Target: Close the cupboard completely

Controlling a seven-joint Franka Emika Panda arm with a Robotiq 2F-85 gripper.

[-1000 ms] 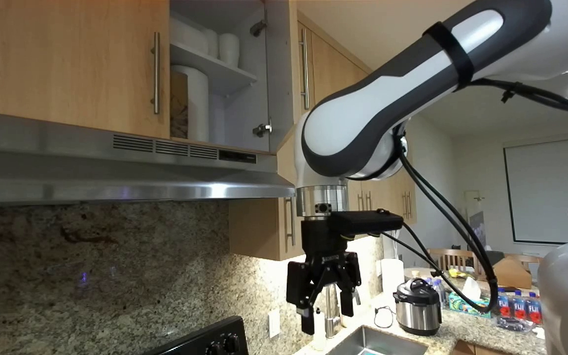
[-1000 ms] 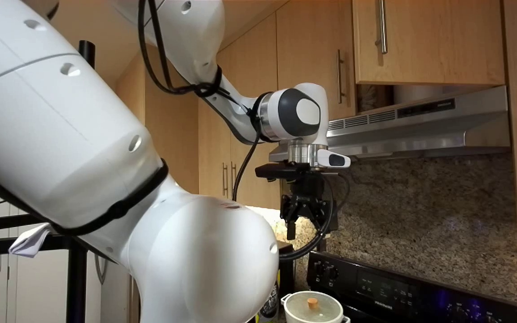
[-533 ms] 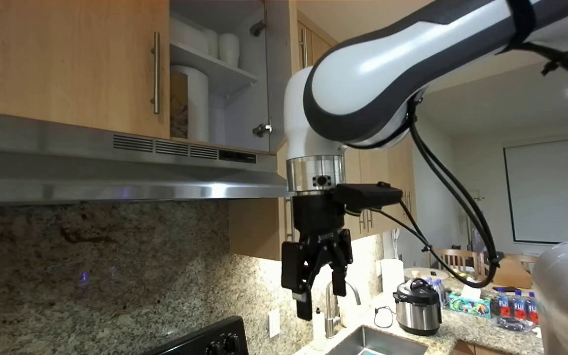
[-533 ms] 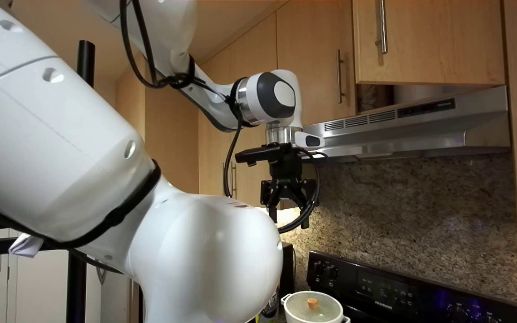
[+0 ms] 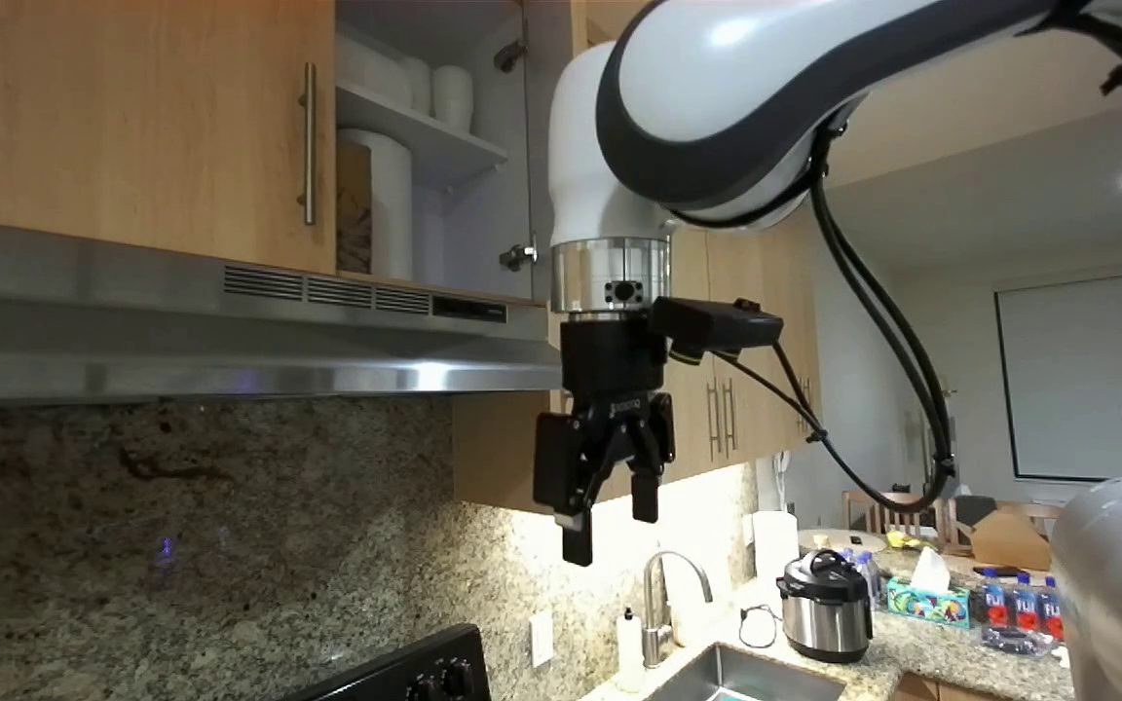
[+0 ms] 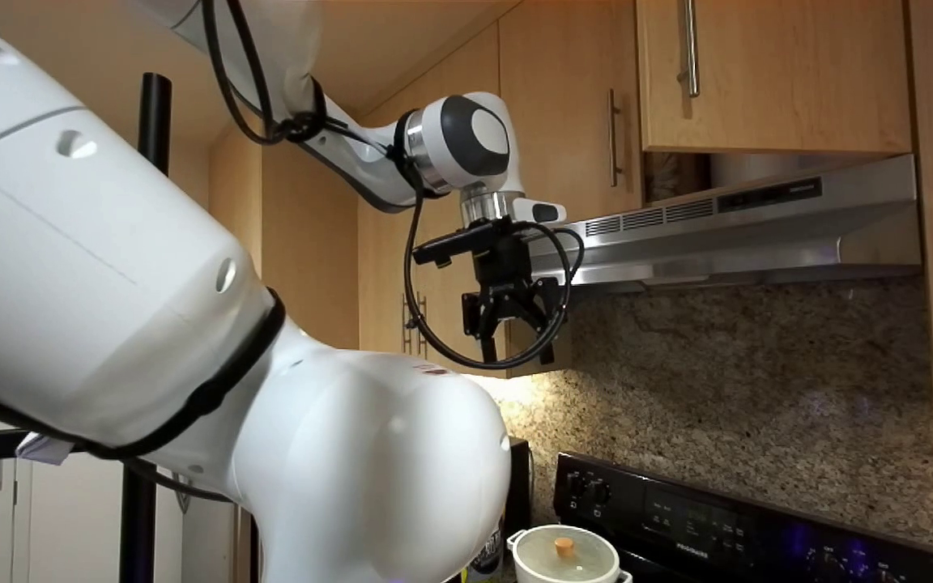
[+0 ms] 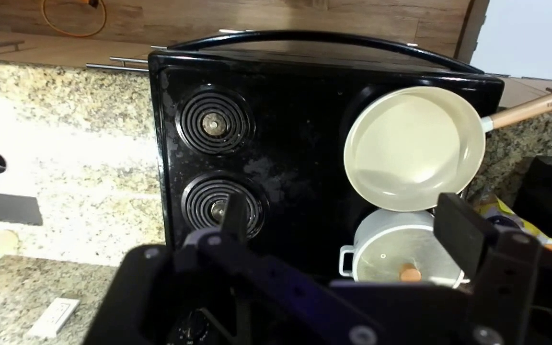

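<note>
The cupboard (image 5: pixel 478 219) is a short maple wall cabinet above the range hood, with white shelves inside. Its right door (image 5: pixel 543 97) stands open, seen nearly edge-on; in an exterior view its outer face (image 6: pixel 782 81) shows with a vertical silver bar handle (image 6: pixel 691 48). The left door (image 5: pixel 132 127) is shut. My gripper (image 5: pixel 612 521) points down, open and empty. It hangs lower than the cupboard, left of the range hood in that view, apart from the door. It also shows in an exterior view (image 6: pixel 517 352) and in the wrist view (image 7: pixel 348 215), above the stove.
The steel range hood (image 5: pixel 230 341) juts out under the cupboard. Below are the black stove (image 7: pixel 300 143), a cream pan (image 7: pixel 410 148) and a lidded white pot (image 7: pixel 386 230). More maple cabinets (image 5: pixel 746 370) stand behind my arm. A cable loop (image 6: pixel 434 340) hangs by the gripper.
My gripper has risen steadily, drifting slightly left in both exterior views. The arm has lifted with it. It stays open, and the cupboard door has not moved.
</note>
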